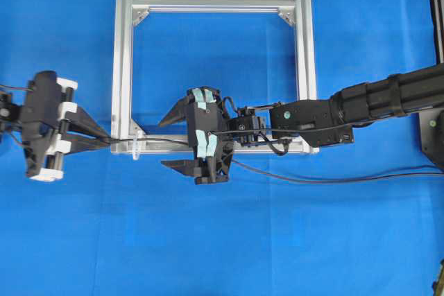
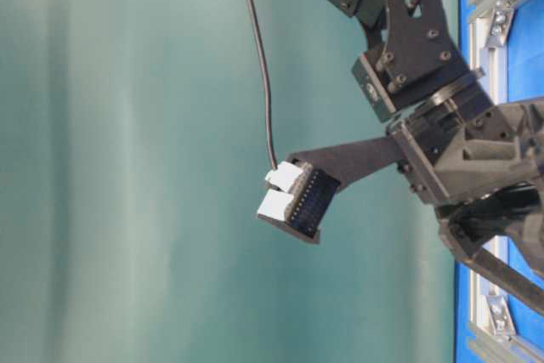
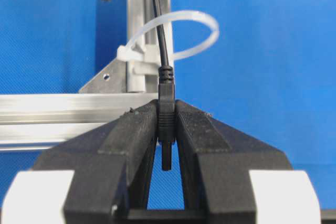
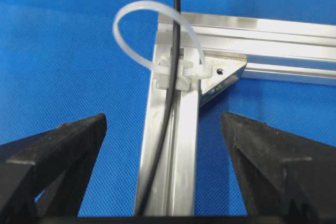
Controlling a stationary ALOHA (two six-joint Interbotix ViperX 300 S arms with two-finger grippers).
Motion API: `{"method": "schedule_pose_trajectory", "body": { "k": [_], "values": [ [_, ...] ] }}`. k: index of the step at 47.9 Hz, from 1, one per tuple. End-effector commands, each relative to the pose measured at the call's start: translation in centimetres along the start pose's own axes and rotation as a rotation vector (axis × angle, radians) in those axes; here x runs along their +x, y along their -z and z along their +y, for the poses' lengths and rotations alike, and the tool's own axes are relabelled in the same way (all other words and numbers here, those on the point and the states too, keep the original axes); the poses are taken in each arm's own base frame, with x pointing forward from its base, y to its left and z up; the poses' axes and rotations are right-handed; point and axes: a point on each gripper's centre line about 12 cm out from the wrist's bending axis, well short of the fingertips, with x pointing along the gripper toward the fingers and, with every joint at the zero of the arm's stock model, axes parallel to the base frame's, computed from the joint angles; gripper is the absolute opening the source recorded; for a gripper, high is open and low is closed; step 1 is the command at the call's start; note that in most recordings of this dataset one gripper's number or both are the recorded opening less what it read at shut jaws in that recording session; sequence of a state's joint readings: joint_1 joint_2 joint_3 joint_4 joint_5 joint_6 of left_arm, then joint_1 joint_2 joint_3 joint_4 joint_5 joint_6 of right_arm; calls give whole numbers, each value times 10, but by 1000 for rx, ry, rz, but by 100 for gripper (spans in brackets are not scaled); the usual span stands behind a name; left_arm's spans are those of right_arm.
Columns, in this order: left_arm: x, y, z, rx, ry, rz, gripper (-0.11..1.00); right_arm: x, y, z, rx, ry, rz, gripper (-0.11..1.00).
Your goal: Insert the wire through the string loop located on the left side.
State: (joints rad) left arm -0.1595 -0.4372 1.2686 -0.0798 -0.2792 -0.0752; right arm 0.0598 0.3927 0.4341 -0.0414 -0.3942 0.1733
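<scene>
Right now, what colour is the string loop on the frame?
Translucent white; the string loop shows best in the left wrist view.

black wire (image 3: 163,51), whitish string loop (image 3: 202,22)

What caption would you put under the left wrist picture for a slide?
Left end effector shut on the wire's plug, the wire running through the white string loop on the metal frame.

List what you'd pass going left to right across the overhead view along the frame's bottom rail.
Left gripper shut on the wire → string loop → right gripper, open → right arm.
</scene>
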Motion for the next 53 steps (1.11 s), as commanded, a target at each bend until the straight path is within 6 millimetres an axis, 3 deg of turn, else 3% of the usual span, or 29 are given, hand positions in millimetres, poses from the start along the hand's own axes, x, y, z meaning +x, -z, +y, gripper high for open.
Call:
{"method": "schedule_pose_trajectory", "body": {
  "k": [1, 12, 26, 36, 53],
  "values": [
    [-11, -10, -3, 1, 12, -34, 8, -8, -25, 4, -1, -11, -65, 94],
    [-38, -26, -6, 7, 30, -75, 8, -8, -26, 5, -6, -12, -68, 94],
    [-62, -27, -6, -5, 42, -86, 8, -8, -27, 5, -6, -12, -73, 94],
    [-68, -25, -7, -5, 45, -69, 8, -8, -28, 5, -8, -13, -80, 94],
    [-55, -10, -5, -10, 31, 21, 8, -8, -29, 5, -8, -14, -85, 94]
  ]
}}
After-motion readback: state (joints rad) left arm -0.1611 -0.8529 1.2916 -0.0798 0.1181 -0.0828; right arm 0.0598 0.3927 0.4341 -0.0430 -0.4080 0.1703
